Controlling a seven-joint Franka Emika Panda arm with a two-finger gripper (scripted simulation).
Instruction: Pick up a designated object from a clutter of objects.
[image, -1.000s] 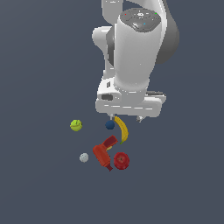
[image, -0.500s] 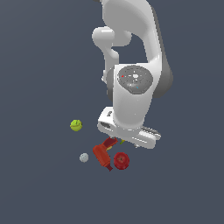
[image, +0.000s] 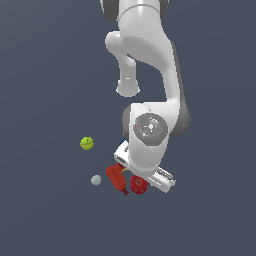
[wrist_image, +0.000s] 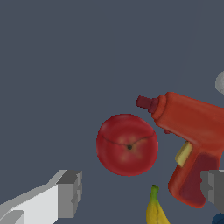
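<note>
Dark grey table fills both views, flat and plain all over. My target, the red apple, sits on it with its little dimple facing the wrist camera. In the exterior view the apple peeks out just under the white arm.

My jaws are wide open and hold nothing. I can see one grey finger on one side and the other grey finger far across on the other side. The apple is near the gap between them, but neither finger touches it.

Just beside the apple lies the red drill, with its dark nose pointing past the apple. In the exterior view the drill is on the apple's left. The tip of a yellow banana shows near the apple, and most of it is cut off. A bit of a dark blue ball pokes in at the corner of the wrist view.

Further out, a small grey-white ball sits past the drill, toward the exterior view's left. A yellow-green ball is well apart from the pile.

The arm hides the banana and the blue ball in the exterior view. I cannot see the fingers there either.
</note>
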